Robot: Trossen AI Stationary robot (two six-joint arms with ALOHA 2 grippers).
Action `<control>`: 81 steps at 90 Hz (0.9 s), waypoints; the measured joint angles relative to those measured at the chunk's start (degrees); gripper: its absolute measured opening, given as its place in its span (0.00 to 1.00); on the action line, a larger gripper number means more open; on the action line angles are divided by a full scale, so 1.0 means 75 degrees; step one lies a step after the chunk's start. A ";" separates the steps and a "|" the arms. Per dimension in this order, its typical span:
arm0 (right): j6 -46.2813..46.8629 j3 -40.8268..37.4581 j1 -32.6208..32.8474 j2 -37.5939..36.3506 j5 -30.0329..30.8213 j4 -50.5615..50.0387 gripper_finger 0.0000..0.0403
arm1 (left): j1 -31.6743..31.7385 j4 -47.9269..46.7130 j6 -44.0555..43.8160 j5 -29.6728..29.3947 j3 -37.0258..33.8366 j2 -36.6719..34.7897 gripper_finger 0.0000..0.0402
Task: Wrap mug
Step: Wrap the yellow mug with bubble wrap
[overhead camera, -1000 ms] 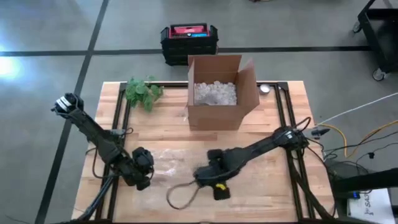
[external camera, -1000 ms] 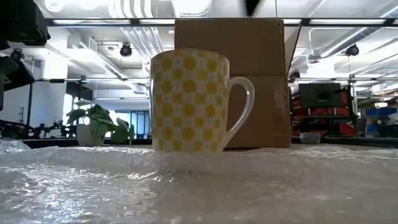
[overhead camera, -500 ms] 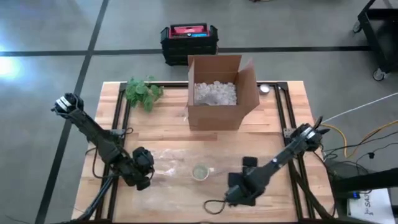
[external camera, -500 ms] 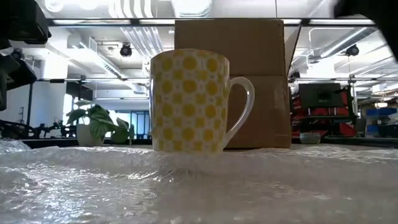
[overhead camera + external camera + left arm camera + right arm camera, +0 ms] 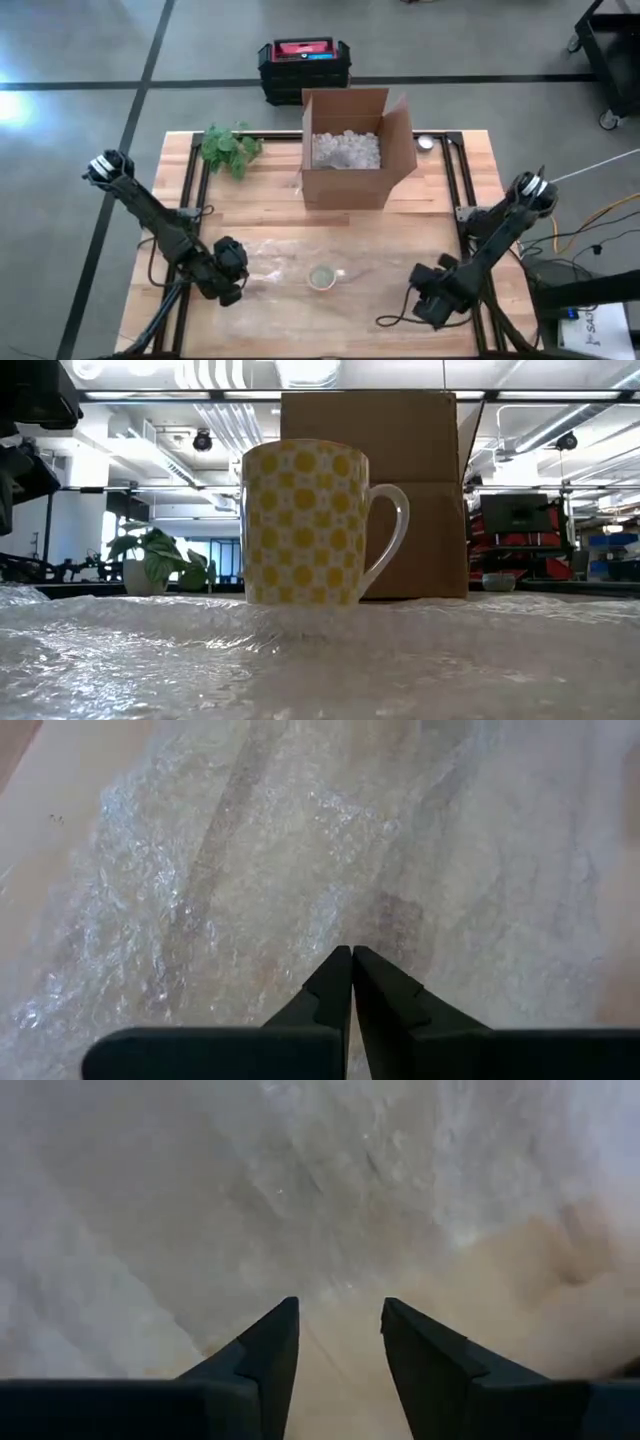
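The wooden surface [image 5: 420, 215] carries a cardboard box [image 5: 355, 148]. A bubble wrap sheet [image 5: 320, 660] lies under the upright mug [image 5: 321, 277], between the left fingers [image 5: 351, 960], pressed together empty, and the right fingers [image 5: 340, 1315], apart, empty.

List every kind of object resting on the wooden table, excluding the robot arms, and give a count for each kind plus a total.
Mug: 1
Bubble wrap sheet: 1
Cardboard box: 1
Green plant: 1
Small round silver object: 1
Total: 5
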 joint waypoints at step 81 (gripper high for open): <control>0.0102 -0.1134 0.0060 -0.0008 0.2603 0.2440 0.29 | 0.0000 0.0204 0.0001 -0.0007 0.0000 0.0000 0.00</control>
